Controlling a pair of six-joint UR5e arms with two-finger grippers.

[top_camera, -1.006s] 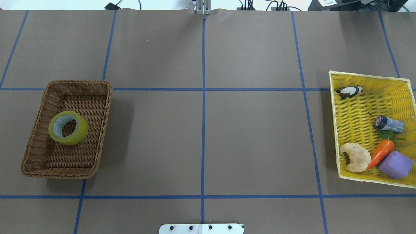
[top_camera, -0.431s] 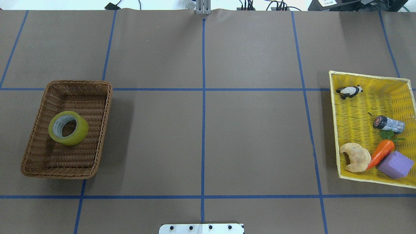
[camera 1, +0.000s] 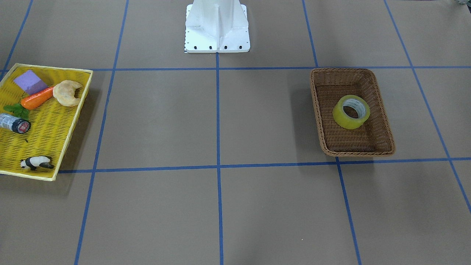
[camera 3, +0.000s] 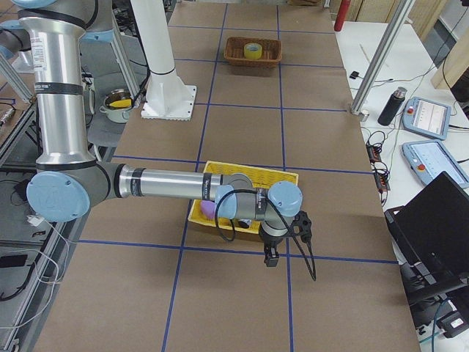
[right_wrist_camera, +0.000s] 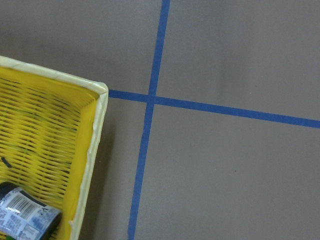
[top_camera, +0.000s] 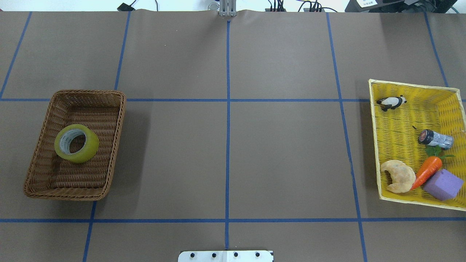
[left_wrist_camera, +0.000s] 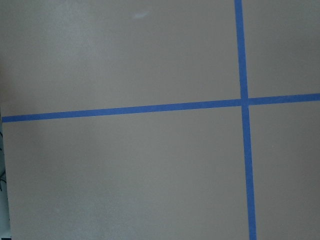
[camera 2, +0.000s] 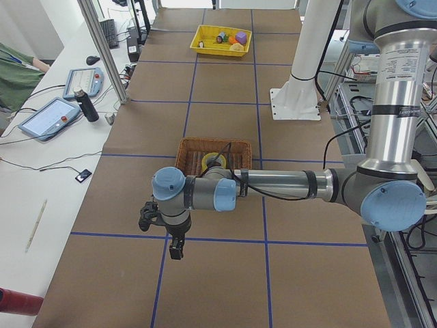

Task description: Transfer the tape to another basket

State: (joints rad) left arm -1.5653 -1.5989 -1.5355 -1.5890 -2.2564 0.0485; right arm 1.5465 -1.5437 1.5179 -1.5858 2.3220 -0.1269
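The yellow tape roll (top_camera: 90,148) lies on its side in the brown wicker basket (top_camera: 87,93) on the table's left; both show in the front view, tape (camera 1: 345,120) and basket (camera 1: 342,70). Neither gripper shows in the overhead or front view. In the left side view my left gripper (camera 2: 175,247) hangs over the bare table, short of the basket (camera 2: 188,146). In the right side view my right gripper (camera 3: 271,257) hangs beside the yellow mesh tray (camera 3: 242,171). I cannot tell whether either is open or shut. The wrist views show no fingers.
The yellow mesh tray (top_camera: 400,120) at the table's right holds a panda figure (top_camera: 391,102), a small bottle (top_camera: 435,139), a carrot (top_camera: 426,171), a croissant (top_camera: 398,176) and a purple block (top_camera: 442,185). The white robot base (camera 1: 217,25) stands mid-table at my edge.
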